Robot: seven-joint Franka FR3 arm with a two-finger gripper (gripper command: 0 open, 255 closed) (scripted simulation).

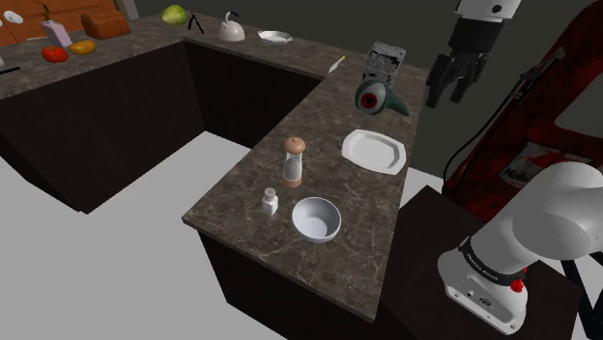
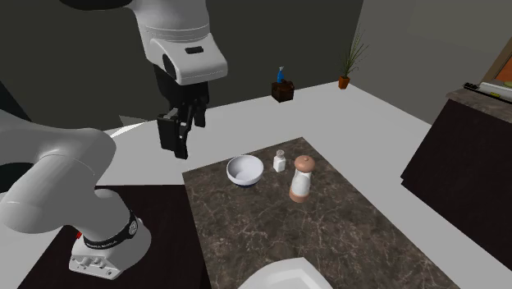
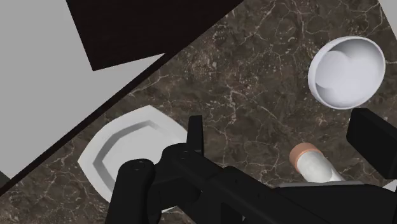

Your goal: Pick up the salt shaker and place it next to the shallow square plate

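The salt shaker (image 1: 270,201) (image 2: 280,161) is a small white bottle with a grey cap, upright on the dark marble counter (image 1: 242,217). It stands between a white bowl (image 1: 317,219) (image 2: 245,170) (image 3: 347,71) and a taller pepper mill (image 1: 293,160) (image 2: 302,179) (image 3: 312,164) with a brown top. The shallow white plate (image 1: 373,151) (image 2: 283,277) (image 3: 127,156) lies farther along the counter. My black gripper (image 1: 449,97) (image 2: 182,139) (image 3: 283,137) hangs open and empty, high above the counter's edge near the plate, well apart from the shaker.
Past the plate stand a grey speckled box (image 1: 387,63) and a round red-and-green object (image 1: 375,97). The far counter carries a kettle (image 1: 230,29), a dish (image 1: 275,38), fruit and a knife (image 1: 335,65). A red frame (image 1: 541,126) rises beside the stand.
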